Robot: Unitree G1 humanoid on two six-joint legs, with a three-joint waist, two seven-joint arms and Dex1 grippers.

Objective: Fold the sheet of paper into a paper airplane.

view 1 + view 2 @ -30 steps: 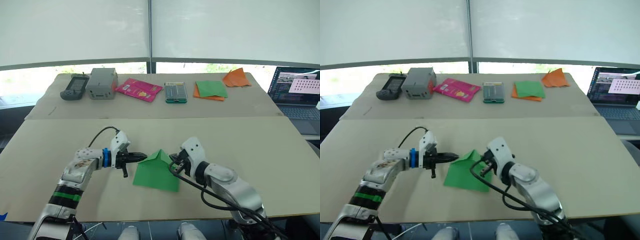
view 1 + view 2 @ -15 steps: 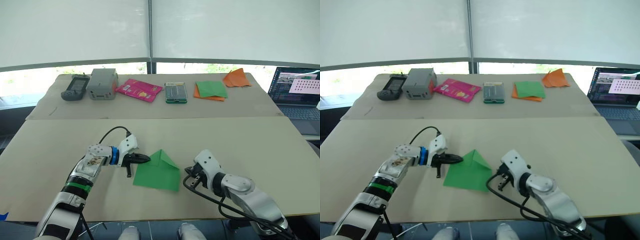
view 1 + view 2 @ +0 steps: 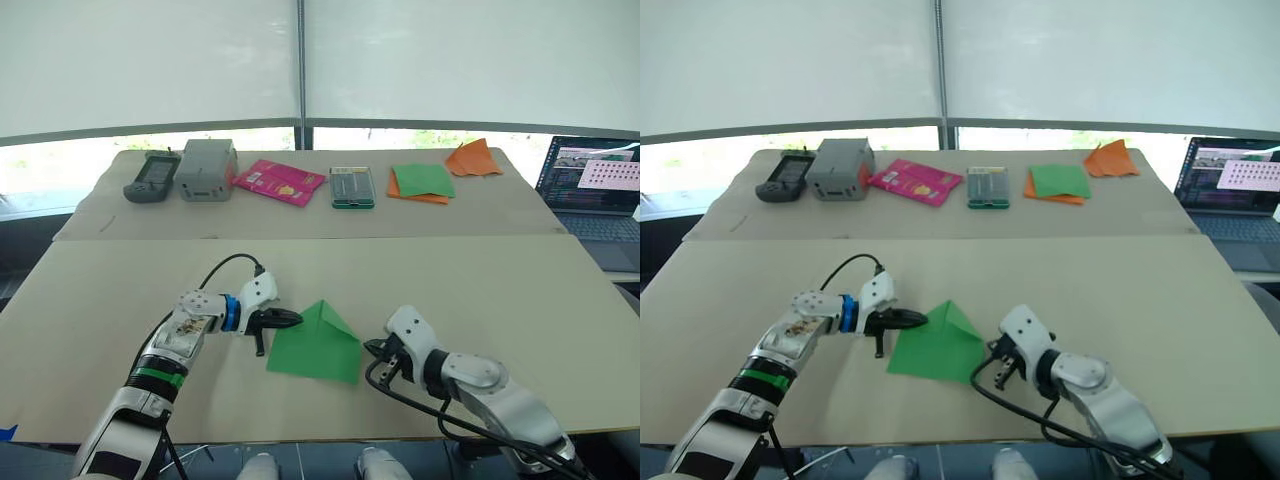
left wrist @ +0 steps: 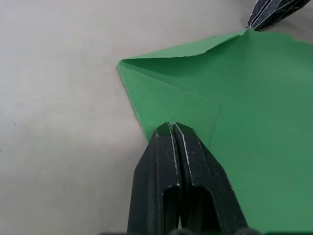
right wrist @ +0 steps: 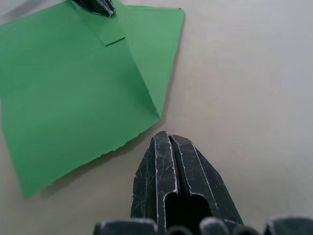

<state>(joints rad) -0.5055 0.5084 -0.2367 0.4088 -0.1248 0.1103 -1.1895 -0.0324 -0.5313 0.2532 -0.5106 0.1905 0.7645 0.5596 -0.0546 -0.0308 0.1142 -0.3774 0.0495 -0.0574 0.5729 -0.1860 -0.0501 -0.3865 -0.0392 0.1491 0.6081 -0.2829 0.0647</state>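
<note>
Lying flat on the near worktop (image 3: 520,290), the sheet of paper (image 3: 315,345) is showing both top corners folded into a point. The left gripper (image 4: 172,128), jaws pressed together, is touching its left folded edge. The right gripper (image 5: 167,138), jaws likewise closed, is sitting just beside the right corner.

Soft, even daylight is admitted through the pale canopy and the bright, washed-out gap behind the table (image 3: 560,290). Only faint shadows are cast beneath each pincer. The wrist views are rendered sharp, without glare
</note>
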